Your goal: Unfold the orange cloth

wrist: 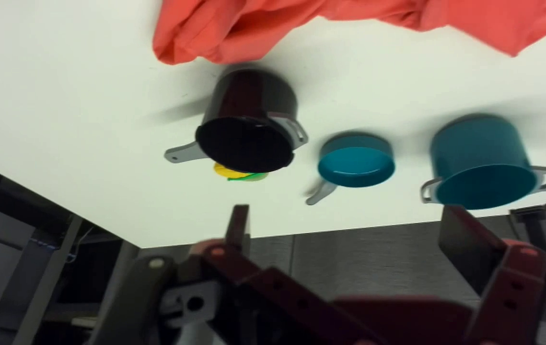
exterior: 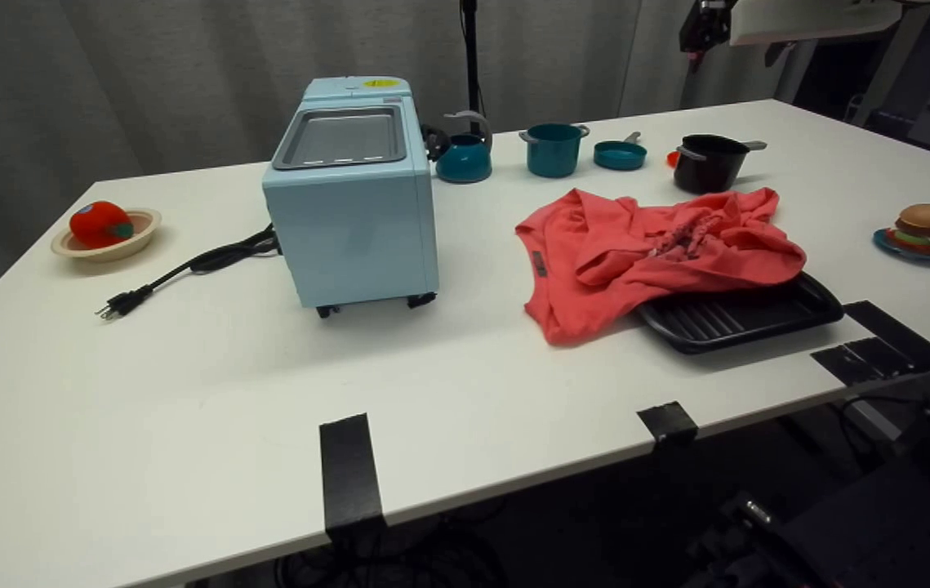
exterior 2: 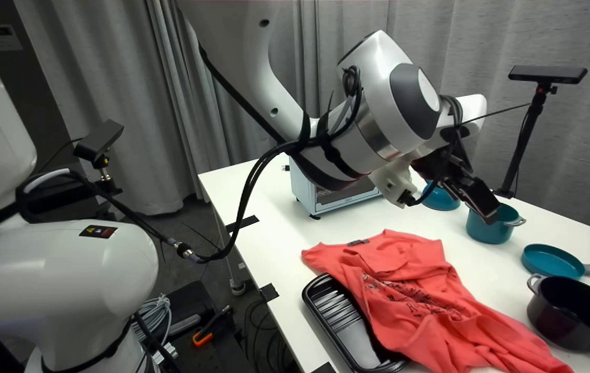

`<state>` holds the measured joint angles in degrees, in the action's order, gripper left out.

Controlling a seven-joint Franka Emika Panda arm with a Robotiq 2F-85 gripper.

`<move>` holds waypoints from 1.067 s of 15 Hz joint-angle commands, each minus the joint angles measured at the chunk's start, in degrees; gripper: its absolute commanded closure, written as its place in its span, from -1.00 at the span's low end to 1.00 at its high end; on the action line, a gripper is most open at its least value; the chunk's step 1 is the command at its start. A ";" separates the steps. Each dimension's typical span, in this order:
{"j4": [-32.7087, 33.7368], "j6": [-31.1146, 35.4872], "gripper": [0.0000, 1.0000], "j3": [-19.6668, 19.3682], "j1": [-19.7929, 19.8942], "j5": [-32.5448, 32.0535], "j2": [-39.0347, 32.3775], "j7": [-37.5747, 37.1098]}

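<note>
The orange cloth (exterior: 587,253) is a red-orange, shirt-like fabric with dark print and a small label. It lies partly spread on the table with folds and bunched parts, and one side overlaps the black tray. It also shows in an exterior view (exterior 2: 403,274) and along the top of the wrist view (wrist: 234,33). My gripper (wrist: 348,218) is open, with nothing between its fingers. It is raised above the table and apart from the cloth; it also shows in an exterior view (exterior 2: 473,199). What lies under the folds is hidden.
The black ridged tray (exterior: 746,318) sits partly under the cloth. A black pot (exterior: 709,163), a teal pan (exterior: 620,155), a teal pot (exterior: 554,151) and a teal kettle (exterior: 465,159) stand behind it. A light-blue toaster oven (exterior: 358,237) stands beside it. A toy burger (exterior: 928,229) is nearby.
</note>
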<state>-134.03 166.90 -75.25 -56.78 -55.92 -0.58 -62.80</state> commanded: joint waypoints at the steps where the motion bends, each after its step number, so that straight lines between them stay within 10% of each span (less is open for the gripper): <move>1: -1.95 -6.36 -1.00 3.31 -1.60 -0.19 13.69 10.84; 8: -3.43 -33.09 -1.00 25.48 8.23 2.63 32.40 23.68; 9: -2.25 -21.90 -1.00 29.47 16.14 9.92 17.96 24.71; 10: -2.34 -24.58 -1.00 31.89 17.46 9.98 20.50 25.32; 16: -3.88 -26.42 -1.00 33.30 18.78 10.42 24.54 27.08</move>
